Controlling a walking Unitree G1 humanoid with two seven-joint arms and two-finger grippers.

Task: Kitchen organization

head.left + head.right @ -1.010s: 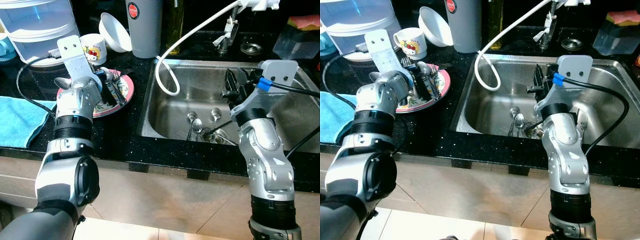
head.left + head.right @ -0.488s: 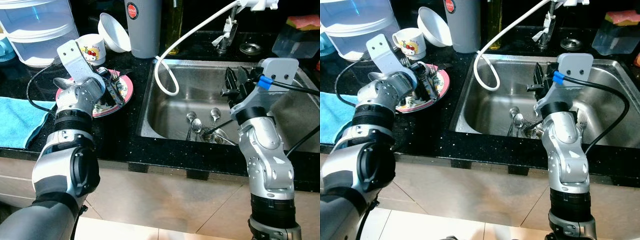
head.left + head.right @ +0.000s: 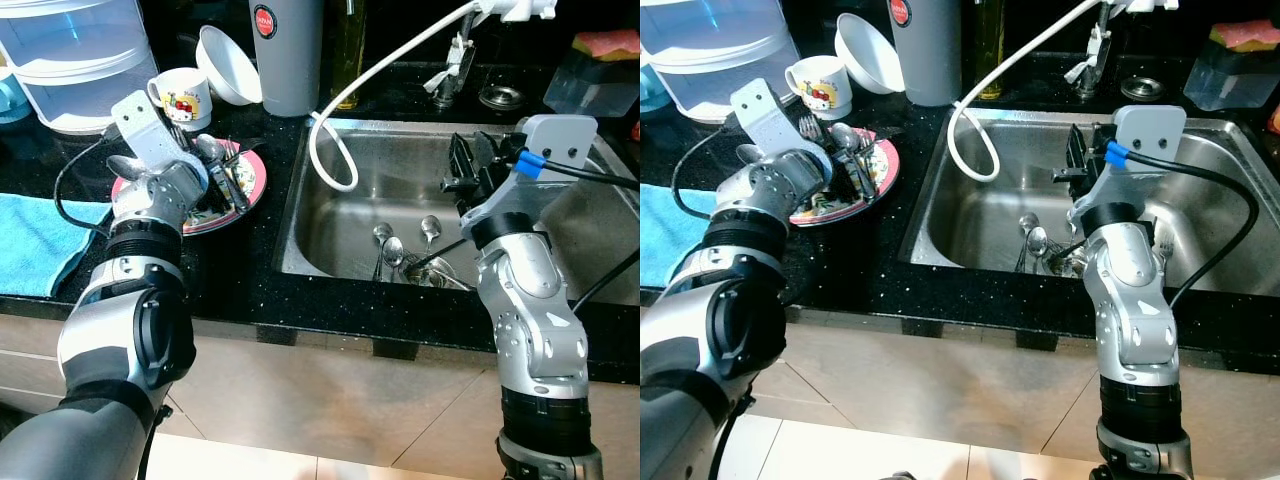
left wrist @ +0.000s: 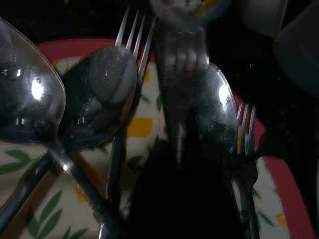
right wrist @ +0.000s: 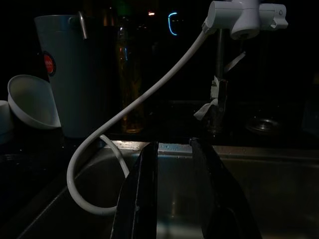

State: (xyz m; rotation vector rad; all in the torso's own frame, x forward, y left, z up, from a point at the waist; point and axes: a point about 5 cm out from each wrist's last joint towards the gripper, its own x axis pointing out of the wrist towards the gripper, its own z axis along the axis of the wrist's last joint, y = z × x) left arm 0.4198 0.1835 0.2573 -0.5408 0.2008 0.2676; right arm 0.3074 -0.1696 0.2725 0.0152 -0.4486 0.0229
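Left pincer (image 3: 222, 180) reached forward and low, right pincer (image 5: 172, 186) raised, fingers slightly parted

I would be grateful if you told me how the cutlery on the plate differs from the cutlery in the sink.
The cutlery on the plate mixes spoons and forks on a red-rimmed patterned plate, under the left gripper. The cutlery in the sink looks like spoons and at least one fork, low in the steel sink, with the right gripper well above it. Both piles are shiny metal.

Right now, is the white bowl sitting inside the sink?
No, the white bowl leans on the black counter behind the plate, left of the sink.
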